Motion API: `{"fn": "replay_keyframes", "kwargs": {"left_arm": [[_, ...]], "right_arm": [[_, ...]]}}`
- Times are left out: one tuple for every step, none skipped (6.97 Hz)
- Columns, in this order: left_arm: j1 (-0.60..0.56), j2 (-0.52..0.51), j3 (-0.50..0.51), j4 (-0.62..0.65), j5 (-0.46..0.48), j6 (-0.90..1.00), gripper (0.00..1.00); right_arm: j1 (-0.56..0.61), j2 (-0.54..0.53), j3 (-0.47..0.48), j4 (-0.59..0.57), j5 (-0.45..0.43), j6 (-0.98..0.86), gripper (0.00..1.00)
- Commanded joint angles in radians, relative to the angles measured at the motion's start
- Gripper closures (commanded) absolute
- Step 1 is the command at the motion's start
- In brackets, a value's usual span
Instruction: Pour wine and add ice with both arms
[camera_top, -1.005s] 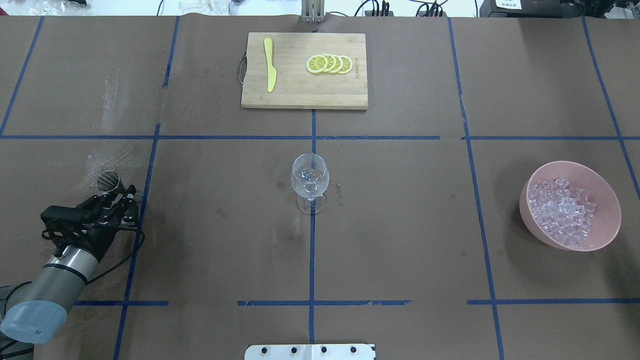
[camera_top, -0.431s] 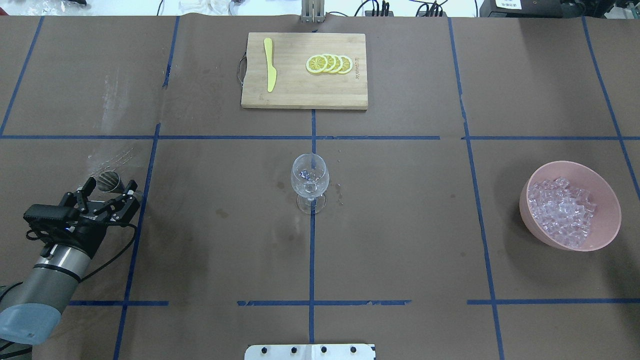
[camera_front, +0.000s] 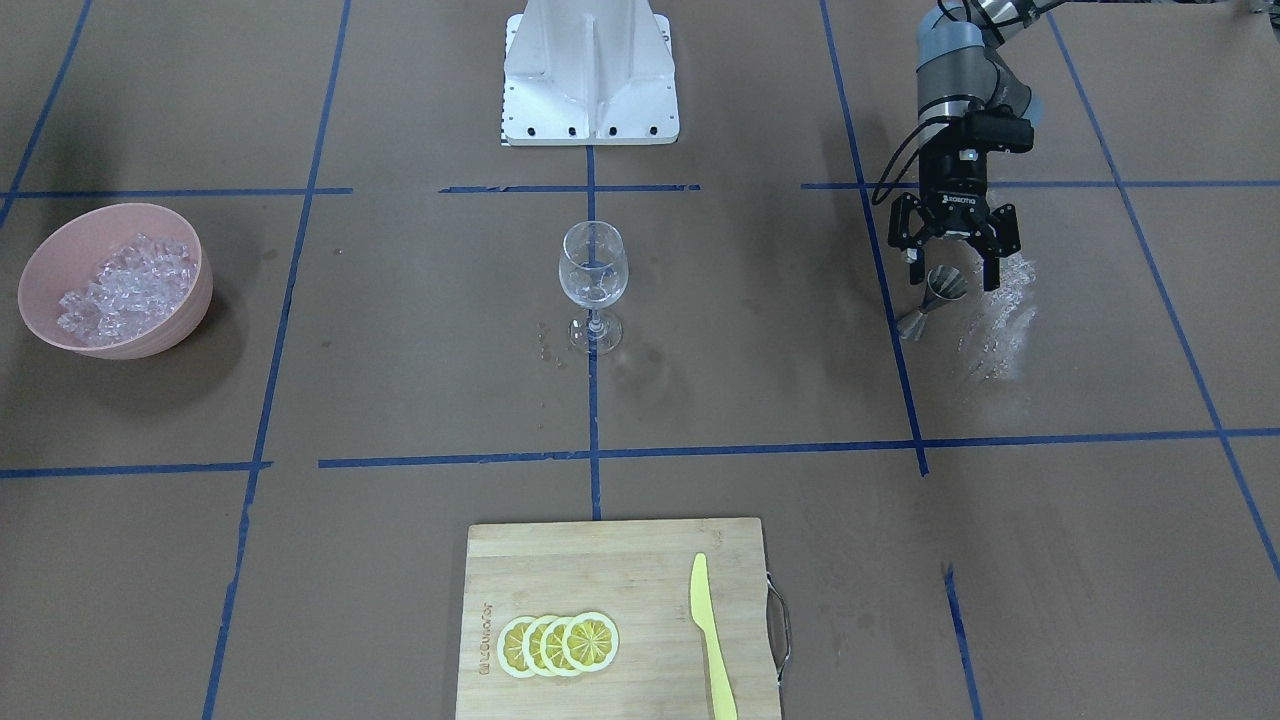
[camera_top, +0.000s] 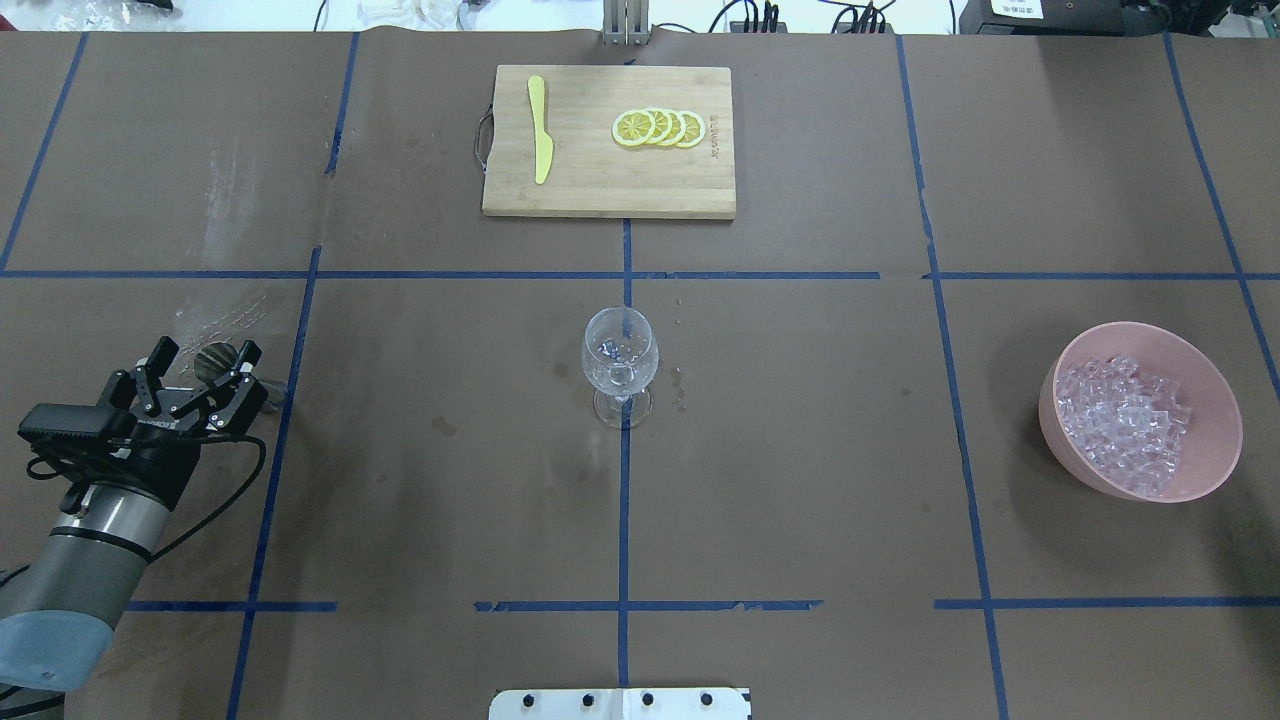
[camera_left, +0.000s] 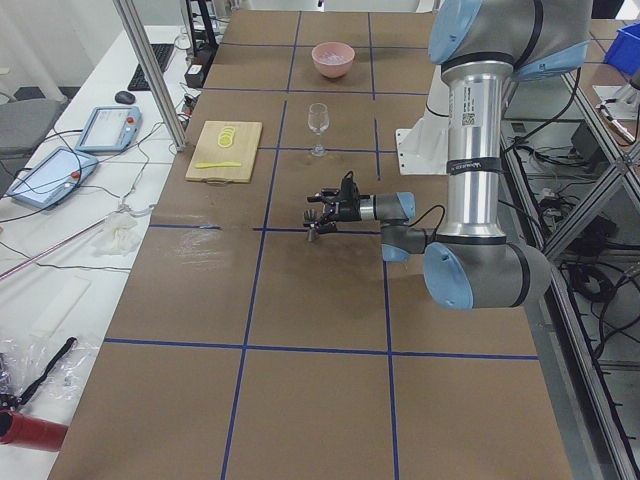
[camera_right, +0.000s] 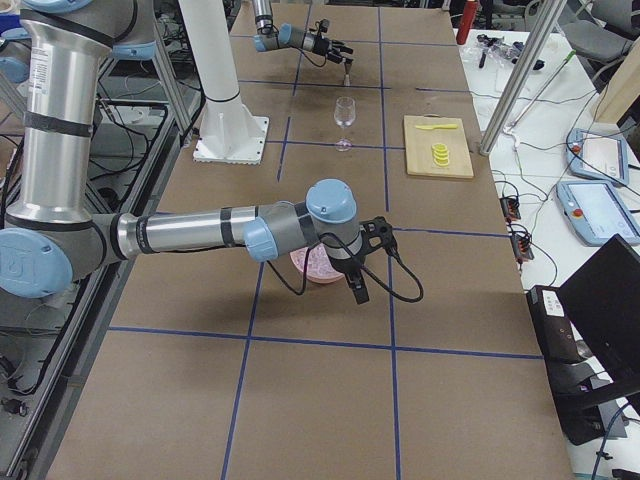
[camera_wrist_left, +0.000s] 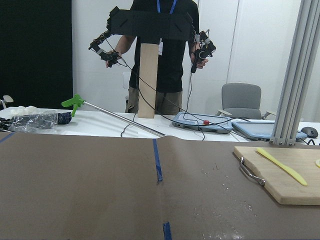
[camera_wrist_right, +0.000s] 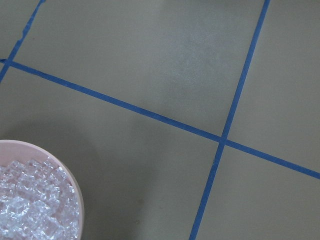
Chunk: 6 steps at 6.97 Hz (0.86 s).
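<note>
A clear wine glass (camera_top: 620, 362) stands at the table's middle, also in the front view (camera_front: 592, 272). The ice (camera_top: 1125, 425) is heaped in a pink bowl (camera_top: 1062, 368) at the right, also in the front view (camera_front: 122, 285) and the right wrist view (camera_wrist_right: 35, 205). My left gripper (camera_top: 205, 362) is open, with its fingers above a small metal jigger (camera_top: 213, 357) that stands on the table (camera_front: 938, 292). My right gripper (camera_right: 358, 290) shows only in the right side view, beside the bowl. It is open.
A wooden cutting board (camera_top: 608, 190) at the far side holds lemon slices (camera_top: 659, 128) and a yellow knife (camera_top: 540, 130). The robot's white base plate (camera_front: 590, 70) is at the near edge. An operator (camera_wrist_left: 160, 60) stands beyond the table.
My left gripper has opened around the jigger and risen. The jigger stays standing on the table.
</note>
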Motion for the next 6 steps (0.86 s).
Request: {"fn": "replay_keyframes", "kwargs": {"left_arm": [[-0.039,0.025,-0.051,-0.026,-0.138,0.102,0.01],[-0.118,0.028,-0.062,-0.028,-0.253,0.171,0.01],[-0.218,0.028,-0.064,-0.027,-0.411,0.238,0.01],[-0.342,0.028,-0.064,-0.020,-0.610,0.298,0.01],[-0.502,0.029,-0.062,-0.004,-0.871,0.407,0.01],[-0.680,0.026,-0.061,0.060,-1.109,0.529,0.00]], "right_arm": [[-0.001,0.000,-0.001,0.000,0.000,0.000,0.00],[-0.001,0.000,0.000,0.000,0.000,0.002,0.00],[0.000,0.000,-0.001,-0.002,0.000,0.002,0.00],[0.000,0.000,-0.003,-0.002,0.000,0.002,0.00],[0.000,0.000,-0.004,-0.002,0.000,0.003,0.00],[-0.001,0.004,-0.008,-0.003,0.000,0.008,0.00]]}}
